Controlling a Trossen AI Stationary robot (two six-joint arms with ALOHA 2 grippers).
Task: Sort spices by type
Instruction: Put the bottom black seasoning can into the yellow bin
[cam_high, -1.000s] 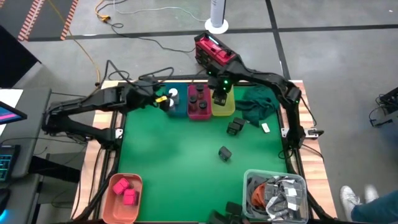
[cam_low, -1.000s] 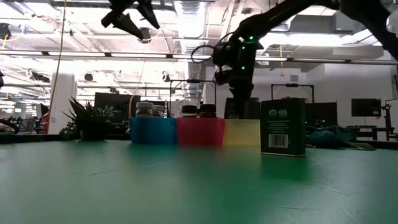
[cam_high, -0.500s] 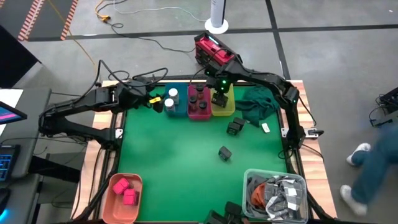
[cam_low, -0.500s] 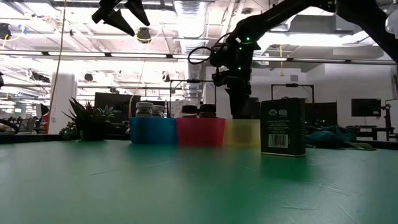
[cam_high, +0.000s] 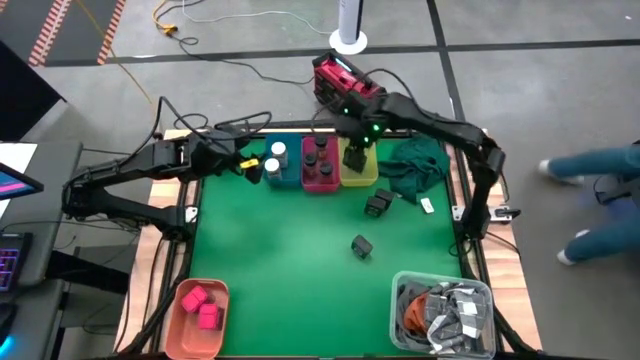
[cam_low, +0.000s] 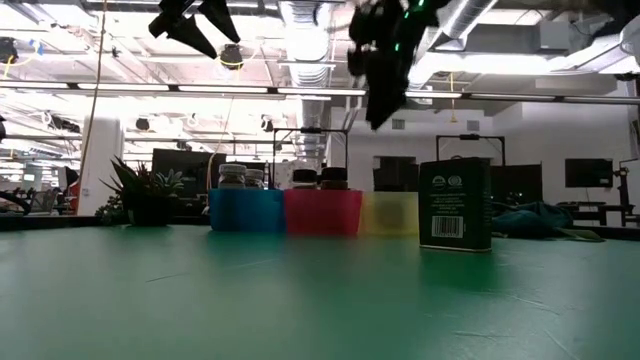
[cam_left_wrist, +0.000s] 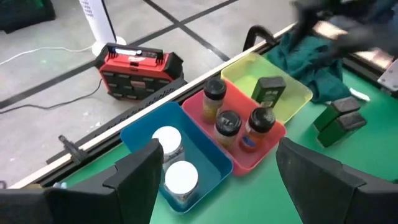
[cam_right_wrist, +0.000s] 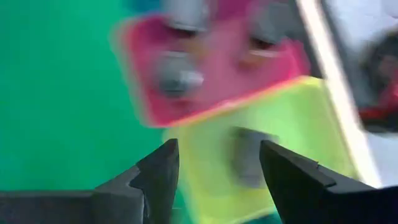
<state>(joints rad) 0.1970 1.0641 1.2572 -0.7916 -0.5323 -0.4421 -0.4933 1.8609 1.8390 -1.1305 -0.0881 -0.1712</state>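
Three bins stand in a row at the far edge. The blue bin (cam_left_wrist: 186, 155) holds two white-capped jars (cam_left_wrist: 181, 178). The red bin (cam_left_wrist: 249, 140) holds three dark-capped jars (cam_left_wrist: 227, 124). The yellow bin (cam_left_wrist: 292, 93) holds one black box (cam_left_wrist: 268, 91). Three more black boxes stand on the green mat (cam_high: 378, 204), (cam_high: 362, 246). Pink blocks (cam_high: 202, 305) lie in a pink tray. My right gripper (cam_right_wrist: 217, 168) is open and hovers above the yellow bin (cam_high: 358, 168). My left gripper (cam_left_wrist: 227, 180) is open, raised left of the blue bin.
A dark green cloth (cam_high: 415, 165) lies right of the yellow bin. A grey bin of packets with orange cord (cam_high: 445, 315) sits at the near right corner. A red and black case (cam_high: 340, 80) stands beyond the far edge. A person (cam_high: 600, 200) walks past on the right.
My right gripper has risen straight up out of the yellow bin; the black box stays in that bin. My left gripper has drawn back a little toward the table's left edge.
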